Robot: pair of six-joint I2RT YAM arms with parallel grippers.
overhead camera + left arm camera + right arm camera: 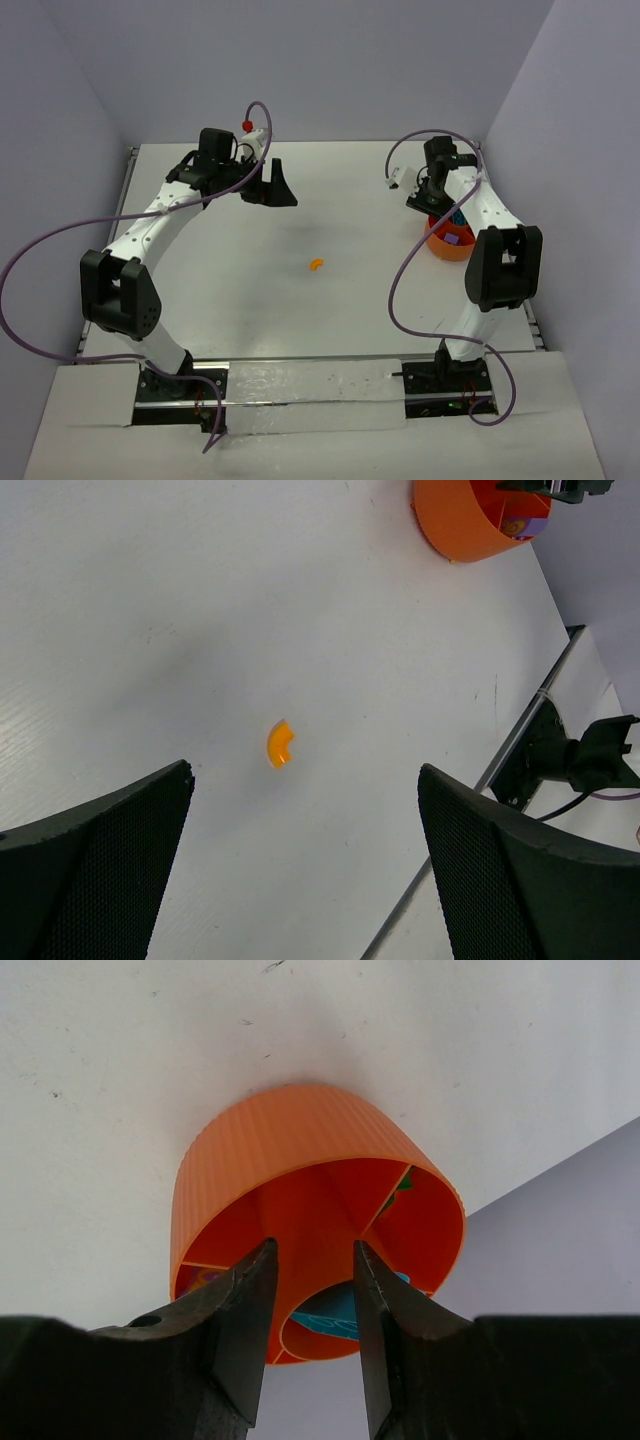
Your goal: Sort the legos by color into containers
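Observation:
A curved orange lego (316, 265) lies alone at the middle of the white table; it also shows in the left wrist view (280, 744). The round orange bowl (447, 246) with inner dividers stands at the right. In it are a teal piece (340, 1312), a green piece (404, 1182) and a purple-tan piece (198, 1279), each in its own section. My right gripper (314, 1247) hangs just above the bowl (290, 1150), slightly open and empty. My left gripper (305, 773) is wide open and empty, raised over the table, a little behind and to the left of the orange lego.
The table's front edge has a metal rail (520, 742), with the right arm's base (585, 760) beyond it. Grey walls close in the back and both sides. Purple cables (40, 250) loop off both arms.

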